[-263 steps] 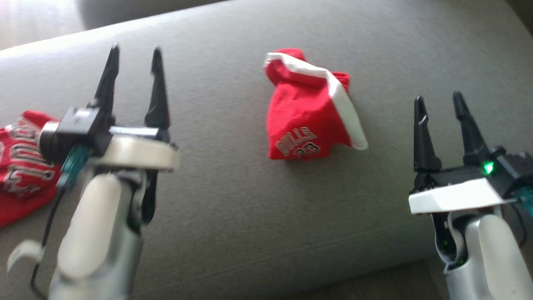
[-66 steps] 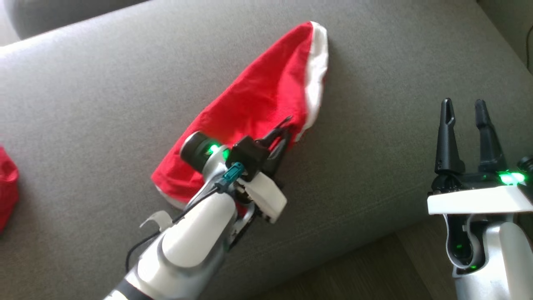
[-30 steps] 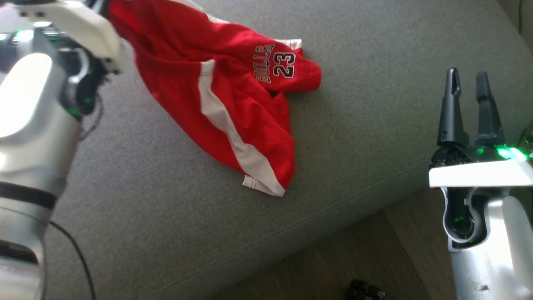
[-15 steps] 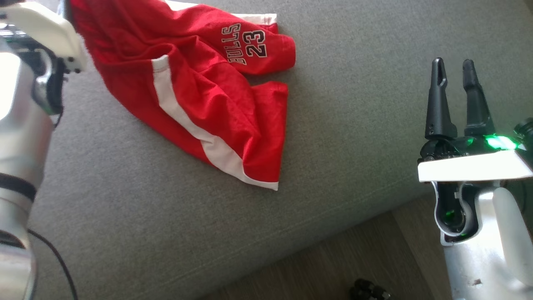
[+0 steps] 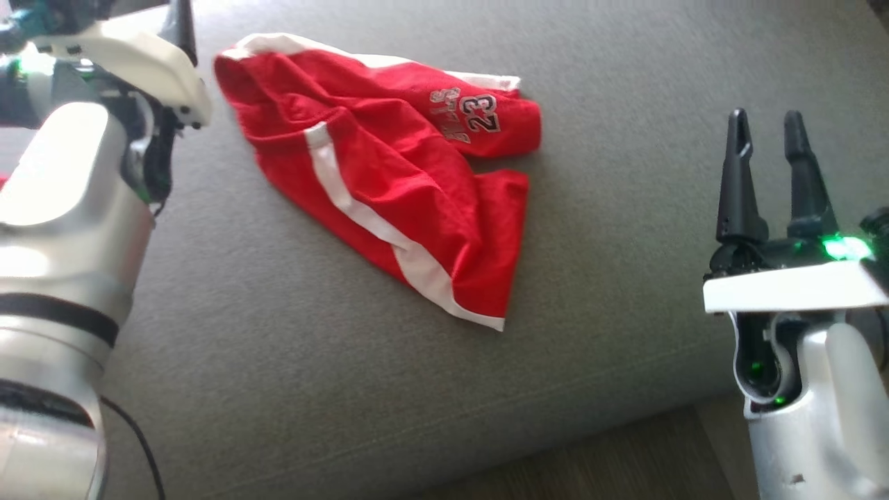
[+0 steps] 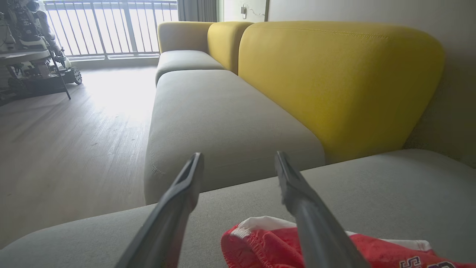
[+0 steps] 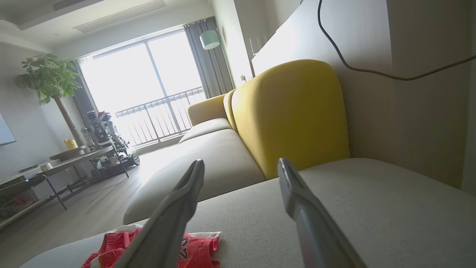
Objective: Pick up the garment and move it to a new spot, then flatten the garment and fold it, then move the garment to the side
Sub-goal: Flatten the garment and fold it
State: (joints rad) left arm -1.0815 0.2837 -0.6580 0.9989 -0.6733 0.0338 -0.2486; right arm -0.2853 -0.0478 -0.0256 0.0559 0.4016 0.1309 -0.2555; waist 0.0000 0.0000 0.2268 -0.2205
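Observation:
The garment (image 5: 389, 173) is a pair of red shorts with white side stripes and the number 23. It lies crumpled on the grey sofa cushion (image 5: 292, 361), with one leg reaching toward the front edge. In the head view my left arm (image 5: 76, 180) rises at the upper left, just left of the waistband. In the left wrist view my left gripper (image 6: 238, 154) is open and holds nothing, hovering above the waistband of the garment (image 6: 260, 242). My right gripper (image 5: 764, 118) stands open and apart at the right. Its fingers (image 7: 241, 162) are spread, with the garment (image 7: 197, 249) far off to the left.
The cushion's front edge runs along the bottom, with wooden floor (image 5: 590, 458) beyond it. A yellow backrest (image 6: 334, 82) stands behind the cushion and a second grey seat (image 6: 215, 111) continues past it. A low table with equipment (image 7: 85, 152) stands across the room.
My left gripper was shut on the lifted garment and has opened. The shorts now lie loose on the cushion. The right arm has stayed still, and the camera has shifted a little.

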